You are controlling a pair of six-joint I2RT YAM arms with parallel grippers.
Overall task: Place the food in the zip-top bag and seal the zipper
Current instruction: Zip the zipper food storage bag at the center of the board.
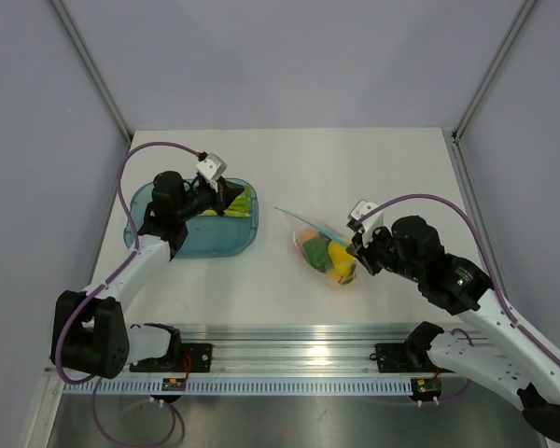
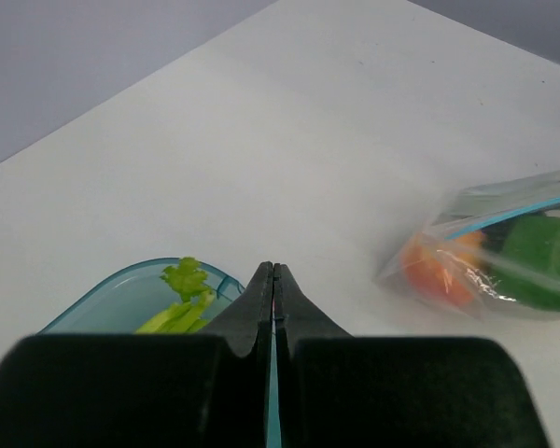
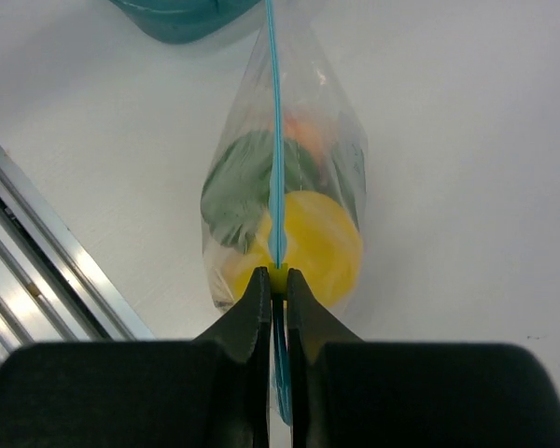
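Note:
The clear zip-top bag (image 1: pixel 322 247) lies at the table's centre right, holding orange, green and yellow food pieces. In the right wrist view the bag (image 3: pixel 341 140) stands on edge, with a yellow piece (image 3: pixel 322 247), a green piece (image 3: pixel 235 187) and an orange piece (image 3: pixel 303 126) inside. My right gripper (image 1: pixel 355 254) (image 3: pixel 276 277) is shut on the light-blue zipper (image 3: pixel 274 140) at its near end, on a small yellow-green tab. My left gripper (image 1: pixel 228 199) (image 2: pixel 274 271) is shut and empty above the teal tray. Long green stalks (image 1: pixel 241 201) (image 2: pixel 179 303) lie in the tray.
The teal translucent tray (image 1: pixel 201 241) sits at the left; its rim shows in the left wrist view (image 2: pixel 121 285) and at the top of the right wrist view (image 3: pixel 177 17). An aluminium rail (image 1: pixel 289 359) runs along the near edge. Grey walls enclose the table.

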